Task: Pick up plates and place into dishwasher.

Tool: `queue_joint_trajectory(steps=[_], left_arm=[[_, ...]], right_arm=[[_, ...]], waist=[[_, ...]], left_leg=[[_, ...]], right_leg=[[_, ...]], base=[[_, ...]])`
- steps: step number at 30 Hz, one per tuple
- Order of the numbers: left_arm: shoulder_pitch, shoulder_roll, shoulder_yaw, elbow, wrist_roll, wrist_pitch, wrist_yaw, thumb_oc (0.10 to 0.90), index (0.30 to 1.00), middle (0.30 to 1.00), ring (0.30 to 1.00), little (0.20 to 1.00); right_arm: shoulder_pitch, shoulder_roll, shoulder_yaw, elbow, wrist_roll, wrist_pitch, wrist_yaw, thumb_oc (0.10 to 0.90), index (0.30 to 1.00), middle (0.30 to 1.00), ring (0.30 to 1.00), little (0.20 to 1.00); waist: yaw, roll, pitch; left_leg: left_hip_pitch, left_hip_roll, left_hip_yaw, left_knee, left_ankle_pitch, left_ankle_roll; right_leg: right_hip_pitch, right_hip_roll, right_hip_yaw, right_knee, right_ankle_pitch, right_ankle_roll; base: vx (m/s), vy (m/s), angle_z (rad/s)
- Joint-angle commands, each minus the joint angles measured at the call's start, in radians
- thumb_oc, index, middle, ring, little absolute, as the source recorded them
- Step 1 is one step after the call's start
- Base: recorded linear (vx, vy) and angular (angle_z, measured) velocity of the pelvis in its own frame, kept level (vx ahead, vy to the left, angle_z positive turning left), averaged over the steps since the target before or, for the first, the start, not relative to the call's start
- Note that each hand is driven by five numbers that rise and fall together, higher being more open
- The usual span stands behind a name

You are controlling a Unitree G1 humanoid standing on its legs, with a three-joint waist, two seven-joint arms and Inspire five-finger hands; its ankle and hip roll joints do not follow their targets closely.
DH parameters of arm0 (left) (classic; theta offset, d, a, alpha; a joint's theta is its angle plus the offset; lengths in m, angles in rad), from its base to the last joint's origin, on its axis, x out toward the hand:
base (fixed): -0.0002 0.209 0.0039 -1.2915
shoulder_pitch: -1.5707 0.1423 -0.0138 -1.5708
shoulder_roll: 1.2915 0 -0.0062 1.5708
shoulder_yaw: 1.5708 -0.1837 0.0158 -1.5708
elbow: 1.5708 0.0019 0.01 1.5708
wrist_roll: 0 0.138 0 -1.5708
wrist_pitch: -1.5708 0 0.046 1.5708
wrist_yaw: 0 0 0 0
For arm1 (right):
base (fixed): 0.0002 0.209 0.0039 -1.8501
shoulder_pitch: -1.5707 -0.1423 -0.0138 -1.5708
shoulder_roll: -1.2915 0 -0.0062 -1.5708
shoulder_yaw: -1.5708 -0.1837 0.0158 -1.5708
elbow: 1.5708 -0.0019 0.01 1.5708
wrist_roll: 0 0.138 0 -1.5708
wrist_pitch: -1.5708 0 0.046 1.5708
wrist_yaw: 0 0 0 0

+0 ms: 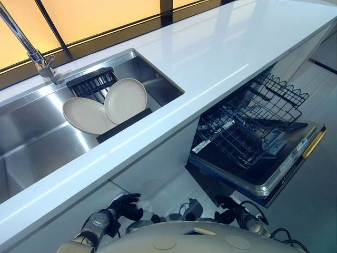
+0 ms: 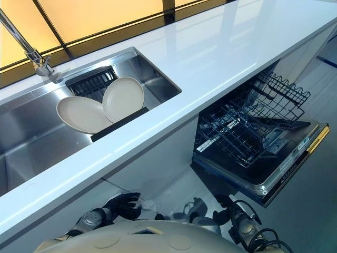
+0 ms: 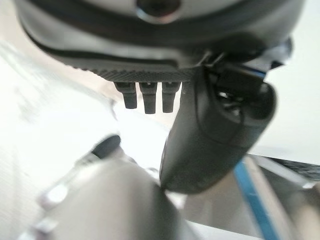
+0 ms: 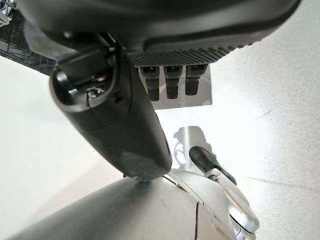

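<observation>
Taking the sink as reference: at its far left rim stands the faucet. Inside the sink, two cream plates lean on edge in a dark rack, the left plate tilted lower and overlapped by the right one. My left hand hangs below the desk, beneath the sink, fingers relaxed and holding nothing. Right of the sink and below the desk, the dishwasher stands open with its wire basket pulled out, no plates in it. My right hand hangs low, to the right of the sink, fingers loose, nothing held. Judgement: the plates are rigid, glazed, likely slippery and breakable; best taken at the exposed upper rim, thumb opposing fingers.
</observation>
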State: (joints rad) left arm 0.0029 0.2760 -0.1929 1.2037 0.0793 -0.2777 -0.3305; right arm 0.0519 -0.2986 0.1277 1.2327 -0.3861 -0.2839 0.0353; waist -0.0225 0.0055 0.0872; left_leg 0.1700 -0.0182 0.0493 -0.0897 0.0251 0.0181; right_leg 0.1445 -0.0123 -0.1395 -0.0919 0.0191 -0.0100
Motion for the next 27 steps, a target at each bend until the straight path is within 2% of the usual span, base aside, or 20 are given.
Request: queue_joint_trajectory(steps=[1,5,8,9,11,14,15,16,17,18,19,20,21,22,23,24,26,27], left_arm=[[-0.047,-0.037,-0.014,-0.060,-0.046,-0.125,-0.090,0.800,0.900,0.900,0.900,0.900],[-0.062,-0.019,-0.085,-0.173,0.007,-0.187,-0.112,0.800,0.900,0.900,0.900,0.900],[-0.086,-0.001,-0.155,-0.331,0.006,-0.215,-0.167,0.800,0.900,0.900,0.900,0.900],[-0.089,0.005,-0.173,-0.389,-0.017,-0.191,-0.186,0.800,0.900,0.900,0.900,0.900],[-0.110,0.023,-0.200,-0.553,-0.151,-0.154,-0.309,0.800,0.900,0.900,0.900,0.900],[-0.148,0.032,-0.211,-0.820,-0.403,-0.026,-0.507,0.800,0.900,0.900,0.900,0.900],[-0.155,0.036,-0.208,-0.913,-0.517,0.033,-0.577,0.800,0.900,0.900,0.900,0.900],[-0.159,0.022,-0.190,-1.007,-0.643,0.120,-0.650,0.800,0.900,0.900,0.900,0.900],[-0.157,0.007,-0.175,-1.048,-0.693,0.167,-0.686,0.800,0.900,0.900,0.900,0.900],[-0.151,-0.020,-0.157,-1.111,-0.790,0.259,-0.757,0.800,0.900,0.900,0.900,0.900],[-0.145,-0.041,-0.140,-1.145,-0.834,0.317,-0.790,0.800,0.900,0.900,0.900,0.900],[-0.136,-0.086,-0.111,-1.196,-0.946,0.444,-0.867,0.800,0.900,0.900,0.900,0.900],[-0.128,-0.123,-0.097,-1.227,-1.008,0.534,-0.914,0.800,0.900,0.900,0.900,0.900],[-0.121,-0.158,-0.088,-1.261,-1.077,0.608,-0.928,0.800,0.900,0.900,0.900,0.900],[-0.121,-0.177,-0.087,-1.282,-1.126,0.646,-0.920,0.800,0.900,0.900,0.900,0.900],[-0.130,-0.197,-0.082,-1.315,-1.240,0.706,-0.885,0.800,0.900,0.900,0.900,0.900],[-0.142,-0.211,-0.081,-1.348,-1.354,0.687,-0.800,0.800,0.900,0.900,0.900,0.900],[-0.152,-0.213,-0.076,-1.371,-1.384,0.612,-0.740,0.800,0.900,0.900,0.900,0.900]], right_arm=[[-0.030,-0.006,0.026,-0.012,-0.026,-0.028,0.021,0.800,0.900,0.900,0.900,0.900],[-0.036,-0.016,0.036,-0.028,-0.026,-0.020,0.033,0.800,0.900,0.900,0.900,0.900],[-0.041,-0.025,0.051,-0.047,-0.023,-0.008,0.038,0.800,0.900,0.900,0.900,0.900],[-0.041,-0.027,0.055,-0.052,-0.020,-0.005,0.038,0.800,0.900,0.900,0.900,0.900],[-0.044,-0.032,0.066,-0.070,-0.004,0.006,0.041,0.800,0.900,0.900,0.900,0.900],[-0.052,-0.032,0.070,-0.077,0.014,0.008,0.040,0.800,0.900,0.900,0.900,0.900],[-0.055,-0.030,0.071,-0.074,0.019,0.006,0.037,0.800,0.900,0.900,0.900,0.900],[-0.058,-0.025,0.067,-0.068,0.022,0.003,0.034,0.800,0.900,0.900,0.900,0.900],[-0.057,-0.021,0.064,-0.063,0.021,-0.001,0.032,0.800,0.900,0.900,0.900,0.900],[-0.056,-0.015,0.061,-0.055,0.019,-0.006,0.027,0.800,0.900,0.900,0.900,0.900],[-0.057,-0.011,0.059,-0.048,0.016,-0.009,0.025,0.800,0.900,0.900,0.900,0.900],[-0.056,0.001,0.057,-0.036,0.007,-0.014,0.018,0.800,0.900,0.900,0.900,0.900],[-0.057,0.009,0.059,-0.028,0.006,-0.014,0.012,0.800,0.900,0.900,0.900,0.900],[-0.056,0.019,0.060,-0.021,0.003,-0.015,0.005,0.800,0.900,0.900,0.900,0.900],[-0.057,0.026,0.062,-0.016,-0.001,-0.015,0.001,0.800,0.900,0.900,0.900,0.900],[-0.058,0.037,0.069,-0.008,-0.004,-0.014,-0.008,0.800,0.900,0.900,0.900,0.900],[-0.060,0.046,0.079,0.001,-0.007,-0.016,-0.019,0.800,0.900,0.900,0.900,0.900],[-0.060,0.052,0.086,0.007,-0.007,-0.018,-0.028,0.800,0.900,0.900,0.900,0.900]], waist=[[0.007,0.016,-0.008],[0.005,0.021,-0.004],[0.001,0.028,0.004],[0.001,0.029,0.006],[0.002,0.030,0.012],[0.006,0.032,0.021],[0.009,0.032,0.022],[0.013,0.030,0.022],[0.015,0.029,0.021],[0.019,0.027,0.019],[0.021,0.025,0.017],[0.025,0.020,0.013],[0.027,0.016,0.011],[0.028,0.012,0.010],[0.028,0.009,0.009],[0.027,0.005,0.007],[0.026,0.002,0.007],[0.026,0.002,0.007]], left_leg=[[-0.043,-0.045,0.022,0.042,-0.082,0.018],[-0.041,-0.042,0.026,0.033,-0.076,0.017],[-0.042,-0.042,0.026,0.032,-0.074,0.017],[-0.043,-0.042,0.025,0.032,-0.073,0.017],[-0.043,-0.041,0.022,0.029,-0.071,0.018],[-0.045,-0.041,0.012,0.021,-0.067,0.025],[-0.045,-0.040,0.009,0.017,-0.067,0.027],[-0.043,-0.040,0.006,0.012,-0.067,0.029],[-0.041,-0.039,0.004,0.009,-0.068,0.030],[-0.039,-0.039,0.002,0.005,-0.070,0.031],[-0.038,-0.038,0.002,0.003,-0.071,0.031],[-0.037,-0.037,0.002,0.002,-0.075,0.031],[-0.035,-0.036,0.002,0.002,-0.080,0.031],[-0.033,-0.035,0.003,0.002,-0.084,0.029],[-0.032,-0.035,0.002,0.002,-0.087,0.029],[-0.031,-0.035,0.002,0.002,-0.089,0.027],[-0.028,-0.035,-0.001,0.002,-0.091,0.026],[-0.028,-0.037,-0.004,0.002,-0.091,0.025]], right_leg=[[-0.048,0.022,-0.041,0.128,-0.117,0.036],[-0.051,0.022,-0.041,0.130,-0.114,0.038],[-0.058,0.021,-0.036,0.135,-0.112,0.041],[-0.059,0.022,-0.035,0.137,-0.111,0.042],[-0.064,0.022,-0.032,0.141,-0.110,0.043],[-0.069,0.026,-0.026,0.143,-0.106,0.042],[-0.069,0.028,-0.023,0.141,-0.105,0.042],[-0.068,0.030,-0.021,0.137,-0.104,0.041],[-0.067,0.031,-0.019,0.135,-0.103,0.041],[-0.064,0.032,-0.017,0.130,-0.102,0.041],[-0.063,0.033,-0.016,0.127,-0.101,0.041],[-0.060,0.034,-0.014,0.123,-0.100,0.042],[-0.057,0.034,-0.013,0.119,-0.100,0.042],[-0.053,0.035,-0.012,0.116,-0.100,0.042],[-0.050,0.036,-0.011,0.113,-0.101,0.041],[-0.048,0.037,-0.010,0.109,-0.100,0.040],[-0.044,0.038,-0.011,0.107,-0.102,0.038],[-0.041,0.038,-0.012,0.104,-0.102,0.038]], base=[[0.00,0.000,0.00],[0.00,0.000,0.00],[-0.01,0.008,0.00],[-0.03,0.011,-0.04],[-0.04,0.002,-0.06],[-0.04,-0.012,-0.06],[0.00,0.000,0.00],[-0.01,-0.031,0.01],[0.00,-0.039,0.01],[0.01,-0.038,0.01],[0.02,-0.062,-0.01],[0.03,-0.064,-0.02],[0.03,-0.073,-0.03],[0.03,-0.056,-0.04],[0.03,-0.057,-0.02],[0.02,-0.042,-0.01],[0.01,-0.018,0.00],[0.00,0.000,0.00]])
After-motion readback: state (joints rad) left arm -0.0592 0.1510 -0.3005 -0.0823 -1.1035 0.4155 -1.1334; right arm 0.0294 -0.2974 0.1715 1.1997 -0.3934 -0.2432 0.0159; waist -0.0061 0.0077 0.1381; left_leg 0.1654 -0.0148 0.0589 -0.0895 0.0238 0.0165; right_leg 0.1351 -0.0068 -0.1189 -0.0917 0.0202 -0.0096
